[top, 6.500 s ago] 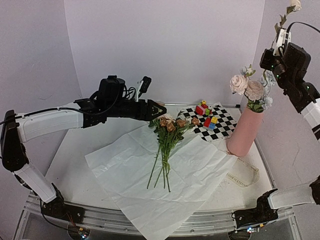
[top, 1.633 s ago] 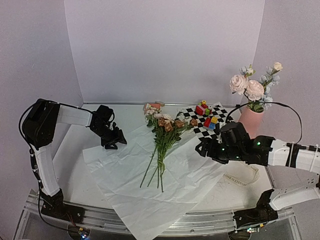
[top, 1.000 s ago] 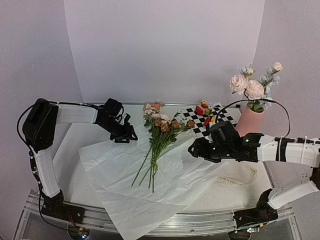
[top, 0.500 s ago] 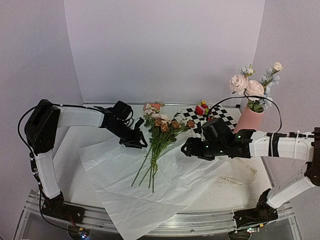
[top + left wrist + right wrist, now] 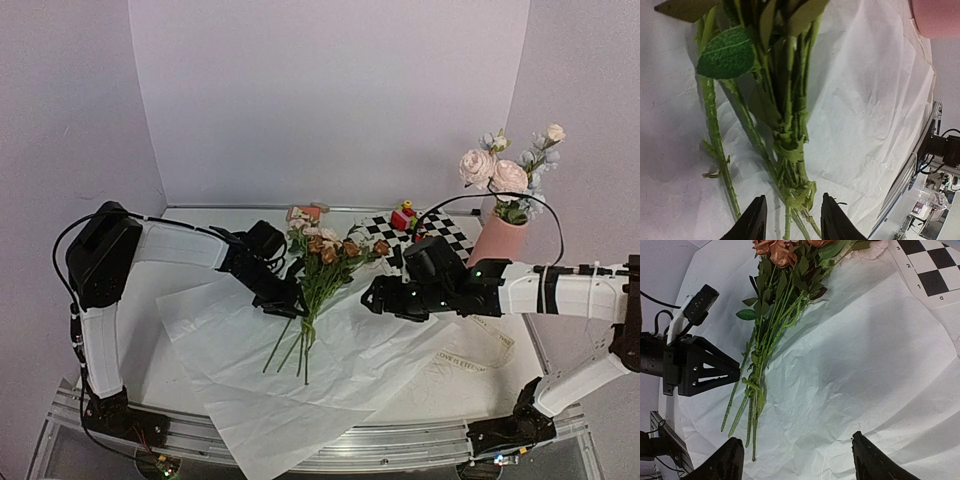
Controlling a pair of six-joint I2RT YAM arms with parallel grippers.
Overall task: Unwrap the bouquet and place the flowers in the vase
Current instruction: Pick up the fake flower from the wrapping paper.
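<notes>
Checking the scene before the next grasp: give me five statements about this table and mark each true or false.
1. The vase holds some blooms. True.
2. The left gripper's fingers stand apart on either side of the stems. True.
3. The right gripper is clamped on the stems. False: it is open over the paper, holding nothing.
4. The loose flowers lie on the paper. True.
5. The toy blocks sit on the paper. False: they sit on the checkered mat.

From where I stood, the left arm was stretched low toward the middle, forearm nearly level. The left gripper was tipped downward, its jaws partly parted. The right arm lay extended leftward, and the right gripper was held low, its jaws spread wide, near the other but apart.
</notes>
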